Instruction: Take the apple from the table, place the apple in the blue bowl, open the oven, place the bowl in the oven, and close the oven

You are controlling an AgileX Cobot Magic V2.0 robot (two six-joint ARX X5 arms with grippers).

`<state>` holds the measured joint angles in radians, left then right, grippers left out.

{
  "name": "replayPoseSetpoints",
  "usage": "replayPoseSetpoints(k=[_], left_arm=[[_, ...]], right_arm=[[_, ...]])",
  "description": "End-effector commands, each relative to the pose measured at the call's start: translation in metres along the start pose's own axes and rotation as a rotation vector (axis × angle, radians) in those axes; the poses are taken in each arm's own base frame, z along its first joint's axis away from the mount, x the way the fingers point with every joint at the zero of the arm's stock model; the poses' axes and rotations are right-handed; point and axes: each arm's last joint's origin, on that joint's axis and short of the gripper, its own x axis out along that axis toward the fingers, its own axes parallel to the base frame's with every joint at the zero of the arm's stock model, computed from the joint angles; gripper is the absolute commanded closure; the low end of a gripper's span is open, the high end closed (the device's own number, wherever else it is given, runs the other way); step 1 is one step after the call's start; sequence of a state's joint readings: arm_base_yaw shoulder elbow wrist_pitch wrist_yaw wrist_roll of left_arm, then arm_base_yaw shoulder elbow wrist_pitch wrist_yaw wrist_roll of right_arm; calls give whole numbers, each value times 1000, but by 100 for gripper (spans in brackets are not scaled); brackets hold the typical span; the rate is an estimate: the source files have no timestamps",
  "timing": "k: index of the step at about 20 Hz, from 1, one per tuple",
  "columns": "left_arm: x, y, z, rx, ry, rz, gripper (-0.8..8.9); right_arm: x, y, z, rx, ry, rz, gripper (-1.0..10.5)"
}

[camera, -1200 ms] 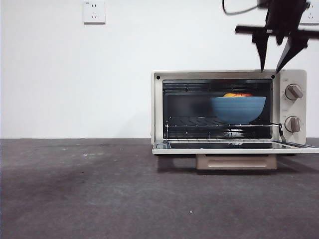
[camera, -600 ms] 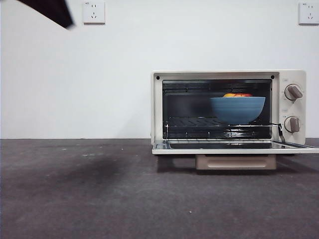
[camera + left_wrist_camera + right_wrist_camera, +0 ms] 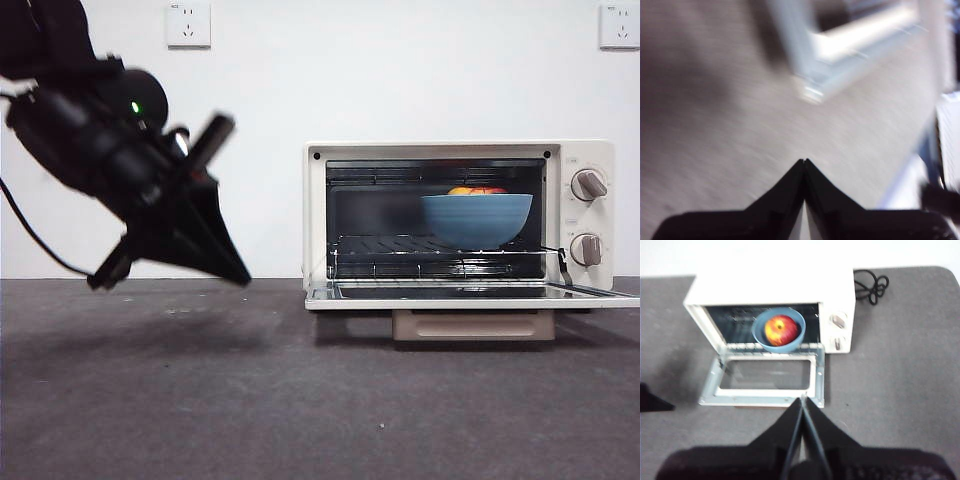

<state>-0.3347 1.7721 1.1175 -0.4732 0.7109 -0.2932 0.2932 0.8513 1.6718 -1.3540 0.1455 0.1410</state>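
Inside the open oven (image 3: 460, 225): apple (image 3: 781, 329) in blue bowl (image 3: 477, 218) on the rack, rigid hinged door down over the worktop (image 3: 200, 400), best lifted by its tan bar handle (image 3: 473, 324); left end effector (image 3: 225, 268) closed, low alongside; right end effector (image 3: 803, 402) closed, high above.

I work in a bare test room, not a kitchen: a plain white wall (image 3: 400, 80) with two sockets (image 3: 189, 24), a dark grey table (image 3: 200, 400), and one toaster oven (image 3: 460, 225) standing alone.
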Motion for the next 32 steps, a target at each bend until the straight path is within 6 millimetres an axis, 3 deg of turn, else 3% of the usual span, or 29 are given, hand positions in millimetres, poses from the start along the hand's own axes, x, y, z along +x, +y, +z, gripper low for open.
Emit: replayPoseSetpoints(k=[1,8,14,20,32], left_arm=[[8,2,1,-85,-29,41,822],[31,-12,0,-178,-102,166,822],[52,-22,-3,-277,-111,156,822],[64,-14,-1,-418,-109,126,822],[76,-29,0,-398,-122,40,822]], right_arm=[[-13,-3,-9,19,-13,13,953],[-21,-4,-13,48,-34,33,953],[-20,-4,-14,47,-32,33,951],[-20,-4,-14,47,-32,34,951],[-20,-3,-14,46,-27,59,951]])
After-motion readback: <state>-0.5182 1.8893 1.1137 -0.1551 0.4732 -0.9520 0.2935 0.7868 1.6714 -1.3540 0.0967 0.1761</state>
